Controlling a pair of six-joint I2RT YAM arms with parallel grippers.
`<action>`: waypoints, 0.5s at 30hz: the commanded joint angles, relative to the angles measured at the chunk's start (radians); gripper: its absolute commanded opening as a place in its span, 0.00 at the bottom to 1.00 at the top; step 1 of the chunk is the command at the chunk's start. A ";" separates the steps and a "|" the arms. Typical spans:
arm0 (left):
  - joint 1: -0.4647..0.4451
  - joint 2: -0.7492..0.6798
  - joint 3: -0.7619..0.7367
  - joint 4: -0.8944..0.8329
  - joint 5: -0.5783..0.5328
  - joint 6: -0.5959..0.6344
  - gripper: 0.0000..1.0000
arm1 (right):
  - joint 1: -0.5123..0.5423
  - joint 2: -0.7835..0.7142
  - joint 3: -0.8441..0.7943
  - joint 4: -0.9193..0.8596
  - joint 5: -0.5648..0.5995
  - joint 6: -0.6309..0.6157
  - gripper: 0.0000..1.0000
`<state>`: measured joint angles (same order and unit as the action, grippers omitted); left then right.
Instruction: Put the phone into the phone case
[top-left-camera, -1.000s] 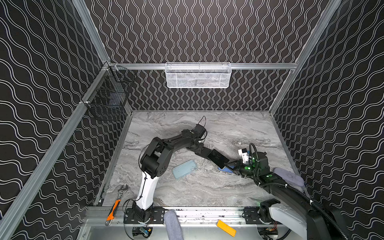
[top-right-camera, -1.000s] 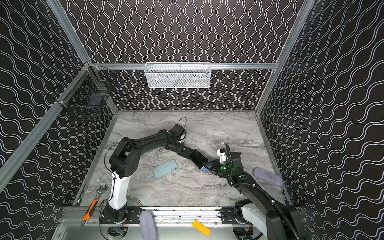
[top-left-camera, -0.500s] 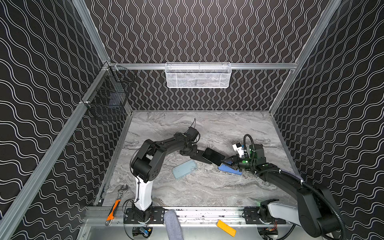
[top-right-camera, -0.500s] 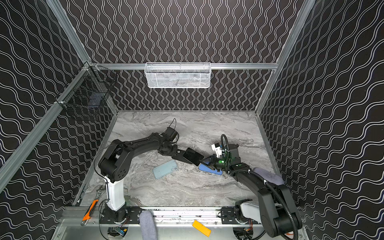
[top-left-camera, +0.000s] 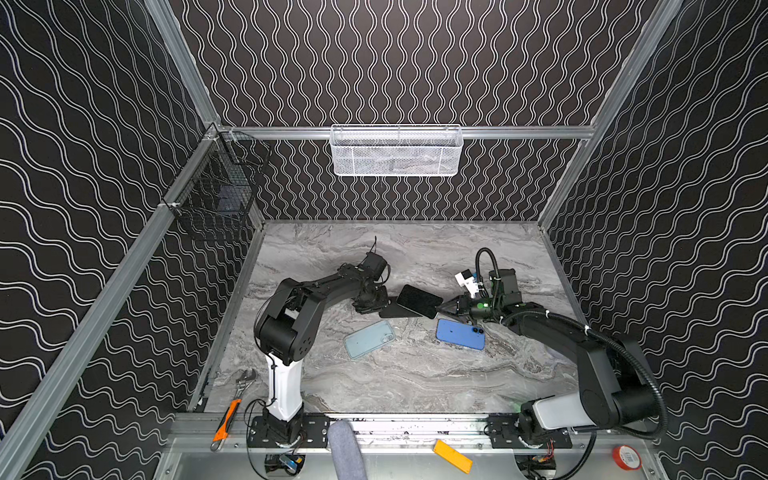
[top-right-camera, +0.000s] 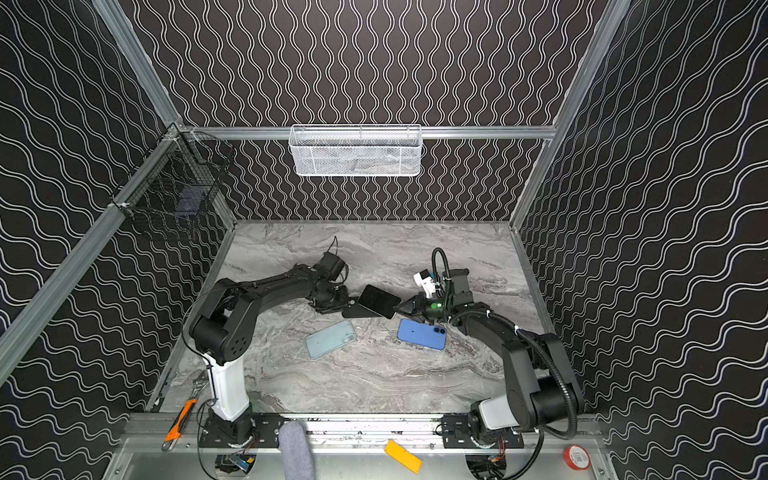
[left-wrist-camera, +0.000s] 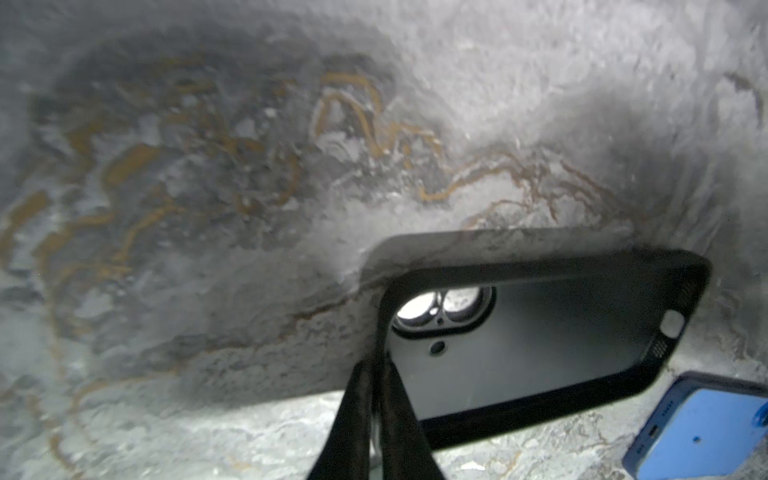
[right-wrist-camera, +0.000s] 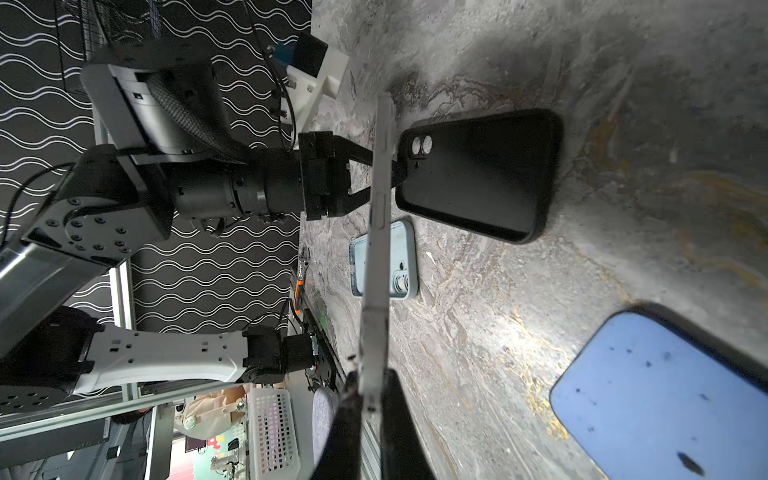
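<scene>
Phone (right-wrist-camera: 376, 249) sits clamped edge-on in right tool (top-left-camera: 446, 308), tilted over black case (left-wrist-camera: 540, 345), which left tool (left-wrist-camera: 376, 365) pinches by its rim close to surface (top-left-camera: 415, 374); w/ such thin grips, any misalignment could pivot phone or twist case loose.

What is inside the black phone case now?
Nothing: the black case is empty; the table shows through its camera hole. In both top views the phone hides part of it.

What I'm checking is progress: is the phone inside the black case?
Out: the right gripper holds the phone; the black case is visibly empty.
</scene>
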<state>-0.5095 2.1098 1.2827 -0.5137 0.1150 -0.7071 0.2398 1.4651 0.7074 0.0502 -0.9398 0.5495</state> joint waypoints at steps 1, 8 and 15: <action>0.009 -0.002 0.016 0.034 0.015 -0.042 0.11 | 0.000 0.022 0.044 -0.056 -0.034 -0.072 0.00; 0.015 0.007 0.056 0.023 0.018 -0.022 0.98 | 0.000 0.100 0.150 -0.131 -0.054 -0.120 0.00; 0.039 -0.070 0.040 0.008 -0.018 0.027 0.99 | 0.000 0.153 0.255 -0.279 -0.026 -0.205 0.00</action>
<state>-0.4767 2.0701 1.3247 -0.5205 0.1177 -0.7200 0.2394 1.6054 0.9279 -0.1513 -0.9485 0.4107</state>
